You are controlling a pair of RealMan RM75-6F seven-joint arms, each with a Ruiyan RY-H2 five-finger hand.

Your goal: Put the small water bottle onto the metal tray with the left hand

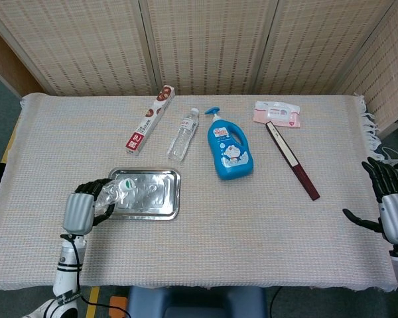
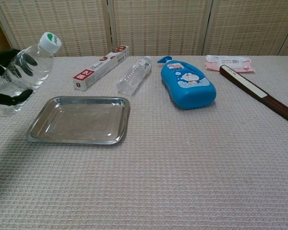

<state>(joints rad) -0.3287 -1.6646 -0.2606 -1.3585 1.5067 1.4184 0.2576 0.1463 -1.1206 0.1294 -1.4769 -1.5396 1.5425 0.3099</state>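
Observation:
My left hand (image 1: 85,203) grips a small clear water bottle (image 2: 20,74) with a white cap, holding it up in the air and tilted, cap toward the right. In the head view the small water bottle (image 1: 113,189) overlaps the left rim of the metal tray (image 1: 160,201). In the chest view the left hand (image 2: 7,72) sits at the frame's left edge, above and left of the metal tray (image 2: 81,122), which holds nothing. My right hand (image 1: 386,205) hovers with fingers spread past the table's right edge, holding nothing.
At the back lie a red and white box (image 1: 148,120), a second clear bottle (image 1: 183,135) on its side, a blue detergent bottle (image 1: 229,147), a pink wipes pack (image 1: 277,112) and a dark red stick (image 1: 292,160).

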